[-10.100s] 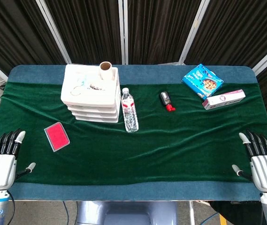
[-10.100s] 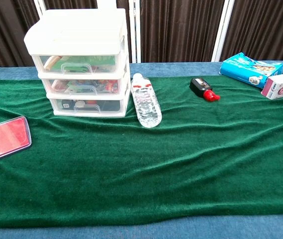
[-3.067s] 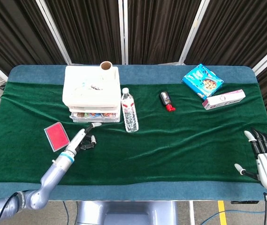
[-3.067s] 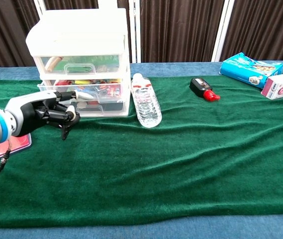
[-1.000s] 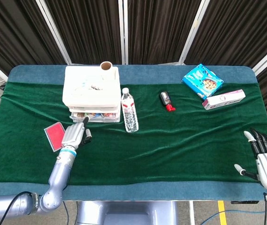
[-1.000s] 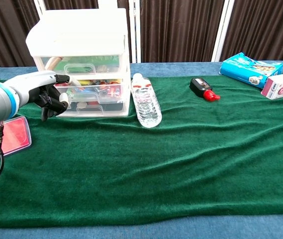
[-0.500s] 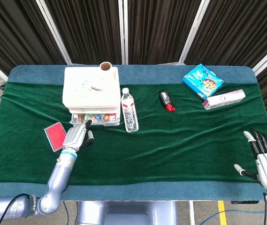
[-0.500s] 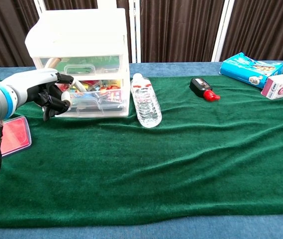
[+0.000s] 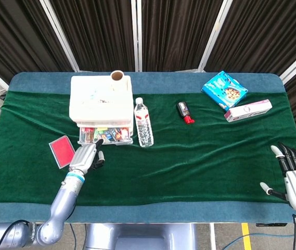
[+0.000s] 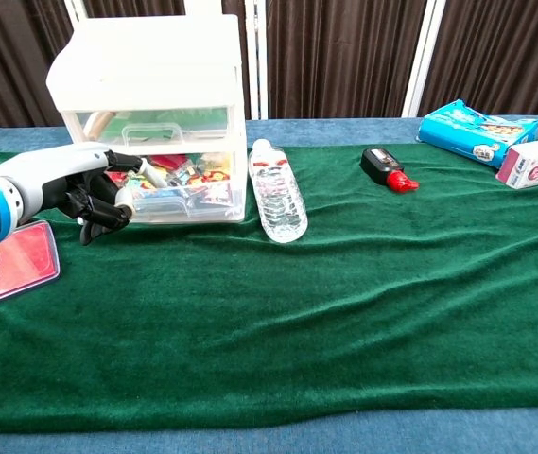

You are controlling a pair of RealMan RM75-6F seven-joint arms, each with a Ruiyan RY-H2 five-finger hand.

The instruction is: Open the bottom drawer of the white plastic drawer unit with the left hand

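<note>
standing at the back left of the green-cloth-covered desk (image 9: 189, 156), the white plastic drawer unit (image 9: 100, 101) is seen with its clear bottom drawer (image 9: 106, 136) pulled partway out toward the front, colourful small items showing inside. the left hand (image 10: 79, 189) is held at the drawer's front left, its fingers (image 10: 108, 210) curled in against the drawer front; whether the handle is actually hooked cannot be told. the right hand (image 9: 293, 179) is held up over the desk's front right corner, its fingers apart and nothing held. a clear plastic water bottle (image 9: 143, 122) is laid just beside the unit's right side. a flat red pouch (image 9: 62, 151) is laid left of the left hand.
</note>
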